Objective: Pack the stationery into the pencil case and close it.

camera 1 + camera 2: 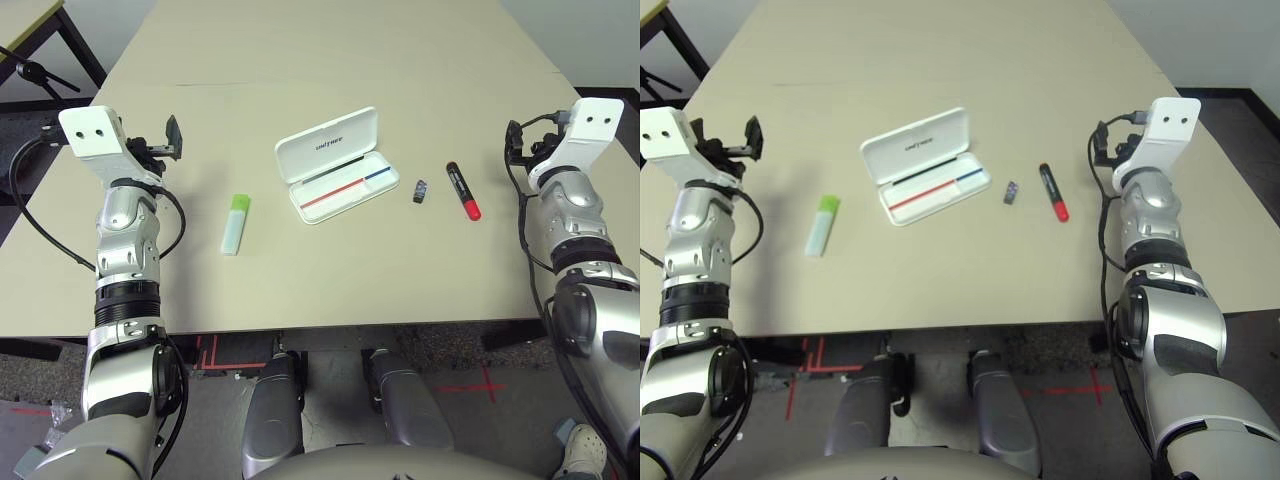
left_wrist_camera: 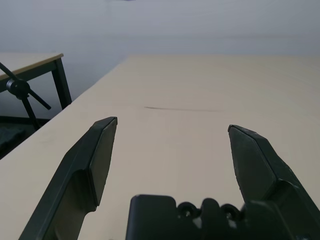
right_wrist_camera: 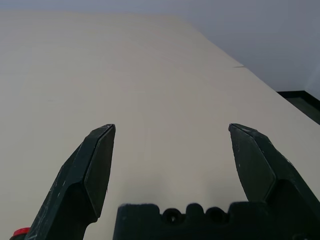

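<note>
On the worktop (image 1: pixel 330 280) your highlighter (image 1: pixel 235 223) lies nearest the left gripper (image 2: pixel 170 150), long axis running away from you, then the open pencil case (image 1: pixel 335 165), grey block (image 1: pixel 421 191) and marker (image 1: pixel 463 190) nearer the right gripper (image 3: pixel 170 150); both jaws stand wide and empty.

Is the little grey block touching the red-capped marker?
Apart. The left eye view shows bare table between the grey block and the marker, which lie side by side right of the open case.
</note>
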Available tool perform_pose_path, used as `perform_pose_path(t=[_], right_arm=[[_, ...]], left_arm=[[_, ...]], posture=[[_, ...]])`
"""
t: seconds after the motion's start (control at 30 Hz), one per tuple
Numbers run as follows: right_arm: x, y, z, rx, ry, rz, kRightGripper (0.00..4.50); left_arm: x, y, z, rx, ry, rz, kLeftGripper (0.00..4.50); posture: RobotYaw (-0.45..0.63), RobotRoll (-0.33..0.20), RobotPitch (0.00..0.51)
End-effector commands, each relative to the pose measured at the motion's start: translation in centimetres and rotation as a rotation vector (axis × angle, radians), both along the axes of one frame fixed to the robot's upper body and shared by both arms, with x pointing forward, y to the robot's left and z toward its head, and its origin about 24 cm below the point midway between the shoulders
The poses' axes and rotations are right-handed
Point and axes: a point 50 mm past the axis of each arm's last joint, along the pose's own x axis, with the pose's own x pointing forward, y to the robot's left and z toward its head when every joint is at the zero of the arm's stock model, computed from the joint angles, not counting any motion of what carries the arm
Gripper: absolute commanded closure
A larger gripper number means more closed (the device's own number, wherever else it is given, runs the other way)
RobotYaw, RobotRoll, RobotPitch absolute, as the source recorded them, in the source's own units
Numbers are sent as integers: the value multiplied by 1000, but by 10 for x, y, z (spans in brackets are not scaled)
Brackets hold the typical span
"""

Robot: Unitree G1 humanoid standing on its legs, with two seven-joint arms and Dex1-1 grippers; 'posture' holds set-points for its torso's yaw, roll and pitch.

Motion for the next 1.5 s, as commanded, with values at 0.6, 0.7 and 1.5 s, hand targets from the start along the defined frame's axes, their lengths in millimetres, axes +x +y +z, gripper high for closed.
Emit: perform_pose_path(t=[0.6,0.7,1.5], right_arm=[[-8,-6,8,-90,20,142,0],[-10,-4,15,-118,32,234,0],[-54,45,13,-281,430,957,0]], left_arm=[[-2,-9,15,36,6,-23,20],[-5,-9,17,41,21,-40,20],[-27,-71,47,176,129,-481,20]], posture=[[-68,0,202],[-68,0,198],[-44,0,188]])
